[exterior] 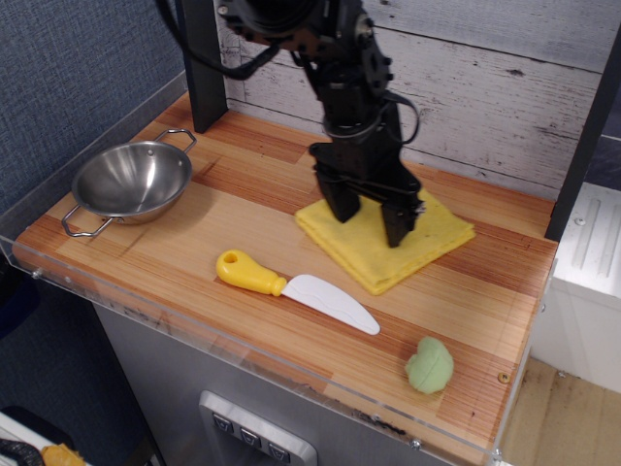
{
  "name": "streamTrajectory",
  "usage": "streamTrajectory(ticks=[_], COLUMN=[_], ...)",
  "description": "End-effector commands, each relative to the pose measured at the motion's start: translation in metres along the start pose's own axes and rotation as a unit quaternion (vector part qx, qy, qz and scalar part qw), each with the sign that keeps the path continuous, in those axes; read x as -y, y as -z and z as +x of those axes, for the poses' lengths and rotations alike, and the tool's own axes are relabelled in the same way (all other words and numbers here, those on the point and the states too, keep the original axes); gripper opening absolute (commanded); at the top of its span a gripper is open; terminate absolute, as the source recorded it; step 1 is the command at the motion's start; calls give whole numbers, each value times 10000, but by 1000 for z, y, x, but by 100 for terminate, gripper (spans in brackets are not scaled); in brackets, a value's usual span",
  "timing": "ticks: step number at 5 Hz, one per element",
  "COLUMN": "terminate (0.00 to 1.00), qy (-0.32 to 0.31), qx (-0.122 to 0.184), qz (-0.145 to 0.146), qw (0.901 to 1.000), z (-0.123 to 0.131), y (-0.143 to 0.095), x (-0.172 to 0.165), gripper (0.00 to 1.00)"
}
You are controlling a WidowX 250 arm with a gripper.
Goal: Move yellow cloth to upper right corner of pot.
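Note:
The yellow cloth lies folded flat on the wooden table, right of centre near the back. My gripper stands straight down over it, open, with both black fingertips spread apart and touching the cloth's top. The steel pot sits empty at the far left of the table, well apart from the cloth and the gripper, its wire loop handles pointing to the front left and back right.
A white knife with a yellow handle lies in front of the cloth. A green ball-like lump sits near the front right edge. A black post stands at the back left, and a clear rim borders the table.

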State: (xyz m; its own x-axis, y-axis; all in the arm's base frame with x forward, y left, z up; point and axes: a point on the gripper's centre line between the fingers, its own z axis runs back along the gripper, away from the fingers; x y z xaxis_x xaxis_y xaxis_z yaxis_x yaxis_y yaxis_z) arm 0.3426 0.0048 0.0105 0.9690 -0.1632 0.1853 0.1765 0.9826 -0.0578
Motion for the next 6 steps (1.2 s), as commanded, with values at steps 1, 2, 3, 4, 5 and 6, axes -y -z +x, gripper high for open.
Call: streamTrajectory(ticks=[1,2,3,4,5,6], terminate=[0,0,0,0,0,0], qy=[-347,-524,-667,-777,-843,-953], qx=[71,76,50,35,22,110], qz=[298,374,441,440,417,403], qw=[9989,9979,9968,9960,9956,9946], z=[-10,-15,-17,-16,-13,-7], y=[-16,-16,-12,-4,1,-1], x=[-36,-51,-69,-82,-94,-111], gripper=[100,100,100,100,100,100])
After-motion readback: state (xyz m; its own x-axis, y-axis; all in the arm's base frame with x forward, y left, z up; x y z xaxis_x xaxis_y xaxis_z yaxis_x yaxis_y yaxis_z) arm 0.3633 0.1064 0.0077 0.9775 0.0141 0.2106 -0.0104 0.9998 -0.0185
